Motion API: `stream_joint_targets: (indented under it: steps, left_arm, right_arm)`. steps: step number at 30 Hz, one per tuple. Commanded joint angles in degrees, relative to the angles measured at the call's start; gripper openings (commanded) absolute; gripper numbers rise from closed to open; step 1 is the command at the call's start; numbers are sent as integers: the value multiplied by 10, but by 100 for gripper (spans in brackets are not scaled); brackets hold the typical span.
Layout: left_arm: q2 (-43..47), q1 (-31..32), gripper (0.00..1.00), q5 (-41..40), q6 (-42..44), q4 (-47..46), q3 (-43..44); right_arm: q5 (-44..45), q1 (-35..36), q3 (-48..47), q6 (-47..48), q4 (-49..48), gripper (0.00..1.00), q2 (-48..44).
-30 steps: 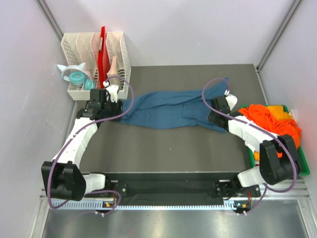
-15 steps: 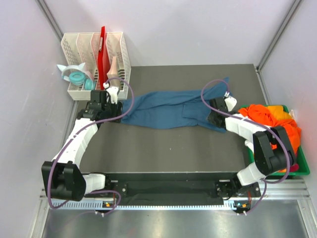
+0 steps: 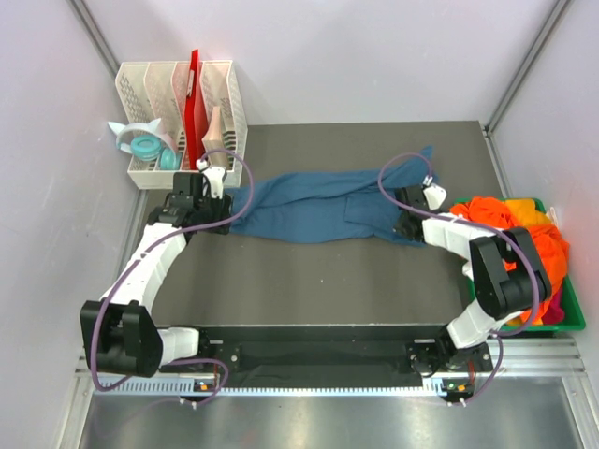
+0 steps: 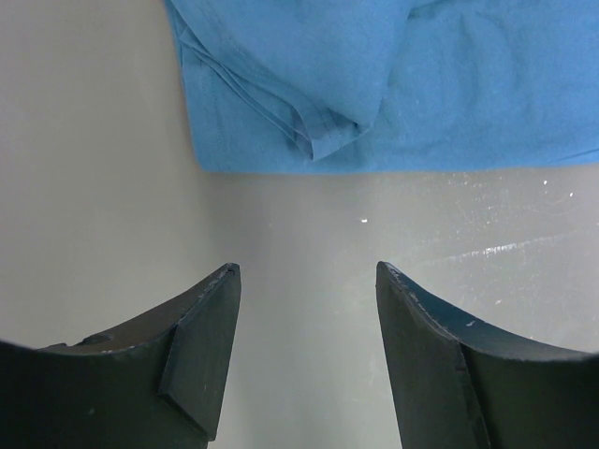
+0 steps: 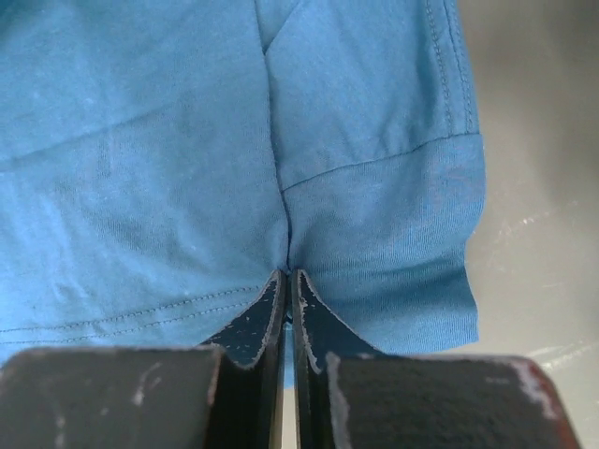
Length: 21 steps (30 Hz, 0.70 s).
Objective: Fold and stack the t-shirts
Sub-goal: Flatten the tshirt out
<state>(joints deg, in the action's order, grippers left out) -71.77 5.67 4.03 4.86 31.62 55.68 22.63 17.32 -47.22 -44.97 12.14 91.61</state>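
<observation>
Both arms rise from their bases at the near edge of the table (image 3: 328, 271) and reach away from it, elbows bowed outward. The left arm stretches along the table's left side and the right arm folds back tightly on the right. The left end effector (image 3: 204, 187) (image 4: 304, 271) points down over bare table with its fingers spread, just beside the left edge of the teal t-shirt (image 3: 318, 201) (image 4: 421, 84) and not touching it. The right end effector (image 3: 410, 220) (image 5: 288, 276) sits low at the shirt's right end, fingers pressed together and pinching a pucker of the teal t-shirt (image 5: 187, 140) near its hem. The shirt lies stretched in a rumpled band across the middle of the table, left to right. Orange t-shirts (image 3: 505, 220) are heaped in a green bin (image 3: 576, 313) at the right edge. A white rack (image 3: 182, 103) stands at the far left corner.
</observation>
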Motion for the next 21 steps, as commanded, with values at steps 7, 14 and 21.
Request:
stream_joint_targets:
  steps: [7, 14, 21]
  left_arm:
    - [4, 0, 63, -10, -11, -28, -8]
    - [-29, 0, 63, -17, -22, -27, 16]
    - [-61, 0, 62, -5, -31, -10, 43]
  right_arm:
    - [52, 37, -39, 54, 2, 0, -91]
    - [71, 39, -95, 83, 58, 0, -159]
    - [73, 39, -69, 95, 99, 0, -170]
